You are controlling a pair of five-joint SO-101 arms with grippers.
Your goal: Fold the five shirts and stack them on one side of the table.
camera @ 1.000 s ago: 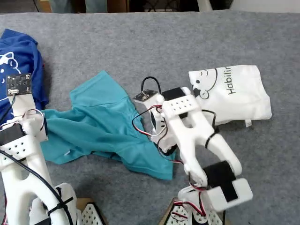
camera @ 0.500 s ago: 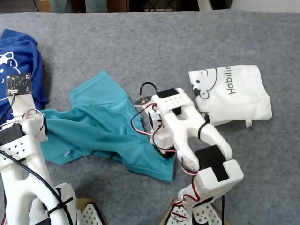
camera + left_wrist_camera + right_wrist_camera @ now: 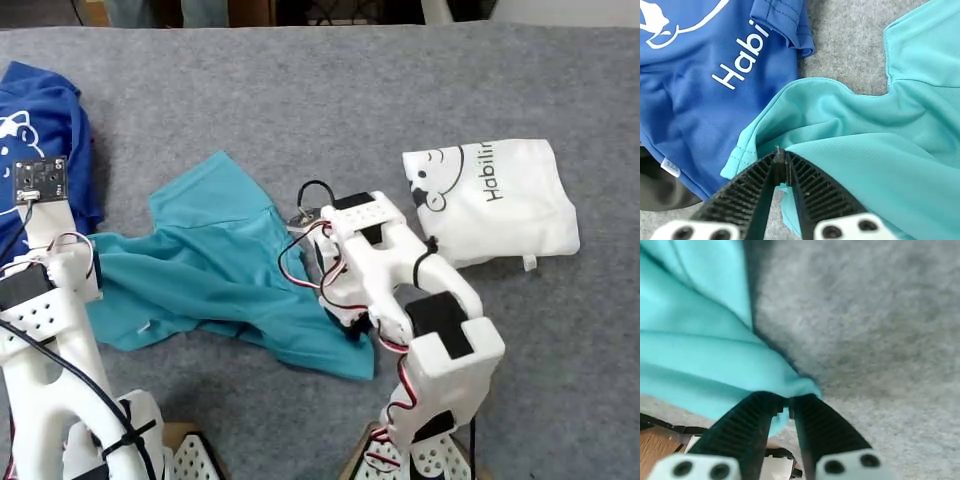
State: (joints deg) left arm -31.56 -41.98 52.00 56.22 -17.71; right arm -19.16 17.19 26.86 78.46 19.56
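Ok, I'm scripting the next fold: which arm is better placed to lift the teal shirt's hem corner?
Right, probably: the right gripper is shut on that teal shirt corner, while the left gripper pinches its far edge beside the blue shirt.

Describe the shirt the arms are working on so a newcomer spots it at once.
On the grey table, look between the blue shirt at one edge and the folded white shirt. The teal shirt lies there spread and rumpled, the only one with no print showing, pinched by the left gripper and the right gripper.
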